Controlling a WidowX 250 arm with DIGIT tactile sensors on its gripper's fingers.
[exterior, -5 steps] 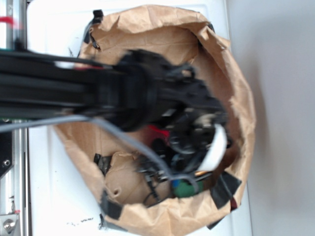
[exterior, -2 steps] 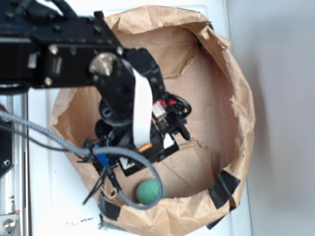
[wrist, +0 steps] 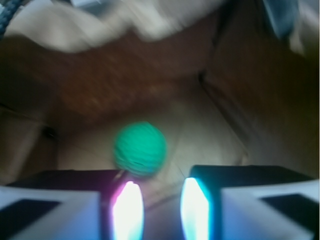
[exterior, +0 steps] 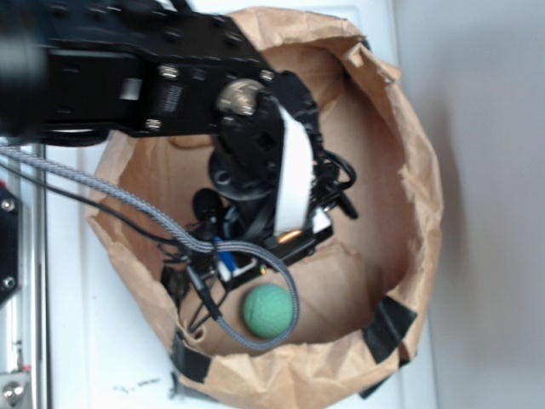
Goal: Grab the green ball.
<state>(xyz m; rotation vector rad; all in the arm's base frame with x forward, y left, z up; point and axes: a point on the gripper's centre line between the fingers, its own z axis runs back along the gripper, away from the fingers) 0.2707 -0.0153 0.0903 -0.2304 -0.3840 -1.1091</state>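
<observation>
Exterior view, ball: Though the arm hides much of the bag, you can see the green ball (exterior: 267, 310) lying free on the floor of the brown paper bag (exterior: 423, 204), near its lower wall.
Exterior view, cable: a braided grey cable (exterior: 255, 341) loops around the ball's lower right side; whether it touches, you cannot tell.
Exterior view, gripper: hidden under the black wrist (exterior: 255, 162), so its state is unreadable here.
Wrist view, gripper: the gripper (wrist: 161, 212) stands released and empty, its jaws parted by a narrow gap.
Wrist view, ball: it sits ahead of the left finger (wrist: 126, 212), off the gap's centre.
Handling: probably light and slightly yielding; its matte, textured skin should grip well. Take it across the widest part, or it will likely roll on the creased paper.
</observation>
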